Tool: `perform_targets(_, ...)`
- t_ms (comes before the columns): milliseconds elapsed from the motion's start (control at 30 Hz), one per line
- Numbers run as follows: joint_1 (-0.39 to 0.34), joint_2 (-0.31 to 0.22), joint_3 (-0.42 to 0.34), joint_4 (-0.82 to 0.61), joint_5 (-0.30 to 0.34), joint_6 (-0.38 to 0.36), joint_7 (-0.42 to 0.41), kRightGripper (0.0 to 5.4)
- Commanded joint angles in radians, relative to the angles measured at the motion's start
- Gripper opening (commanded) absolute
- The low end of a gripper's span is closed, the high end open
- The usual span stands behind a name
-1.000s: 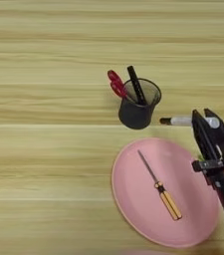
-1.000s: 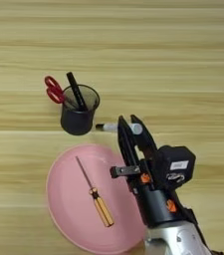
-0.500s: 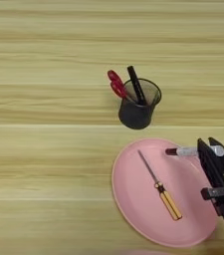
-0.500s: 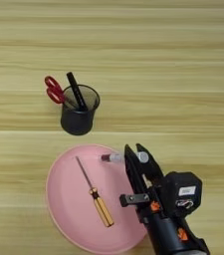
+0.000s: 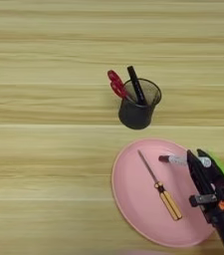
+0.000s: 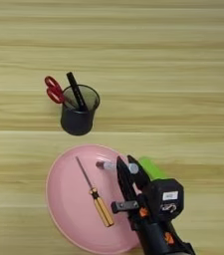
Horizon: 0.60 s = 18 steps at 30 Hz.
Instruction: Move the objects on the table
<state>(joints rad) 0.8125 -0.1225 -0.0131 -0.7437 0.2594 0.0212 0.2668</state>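
My right gripper (image 6: pixel 125 163) comes up from the bottom edge and is shut on a whitish marker (image 6: pixel 106 165) with a dark tip, holding it level over the right part of a pink plate (image 6: pixel 68 199). The marker's dark tip sticks out to the left of the fingers. Farther back on the wooden table (image 5: pixel 44 149), a black mesh cup (image 5: pixel 137 110) holds red-handled scissors (image 5: pixel 115 83) and a slim black pen (image 5: pixel 135 83), both upright. In the left eye view the gripper (image 5: pixel 195 155) is near the right edge.
A screwdriver with an orange handle (image 6: pixel 102 211) lies slantwise in the middle of the plate. A green patch (image 6: pixel 151 169) shows just right of the gripper; I cannot tell what it is. Bare table spreads to the left and at the back.
The gripper has carried the marker from beside the cup toward the near edge, and it now hangs over the plate. The cup, scissors, pen and screwdriver have stayed put.
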Motion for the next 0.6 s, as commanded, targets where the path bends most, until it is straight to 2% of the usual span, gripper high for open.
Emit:
perform_targets(33,0.024,-0.036,-0.033,-0.050,-0.019,0.076,-0.028,0.75)
perform_targets(133,0.030,-0.047,-0.051,-0.091,-0.023,0.158,-0.051,0.75)
perform_targets(300,0.026,-0.053,-0.033,-0.084,-0.052,0.241,-0.067,0.75)
perform_targets(600,0.018,-0.046,-0.008,-0.127,-0.058,0.295,-0.072,0.75)
